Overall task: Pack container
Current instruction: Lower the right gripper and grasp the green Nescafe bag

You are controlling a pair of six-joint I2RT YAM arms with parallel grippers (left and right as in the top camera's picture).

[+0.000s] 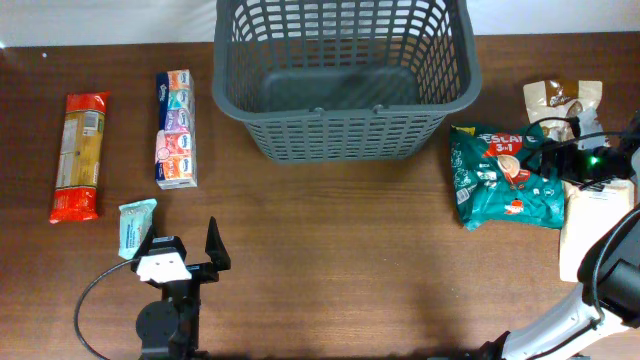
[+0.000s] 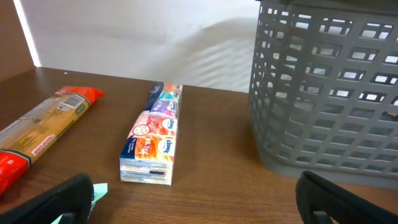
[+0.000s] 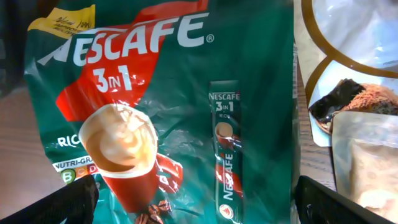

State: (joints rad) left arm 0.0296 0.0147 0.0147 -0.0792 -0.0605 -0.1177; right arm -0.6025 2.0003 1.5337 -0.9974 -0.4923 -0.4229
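My right claw gapes wide over the coffee bag, soft, light and likely slippery, best pinched mid-body for the stiff basket.

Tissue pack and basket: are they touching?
Apart. The left wrist view shows a strip of bare table between the tissue pack and the basket; the overhead view agrees.
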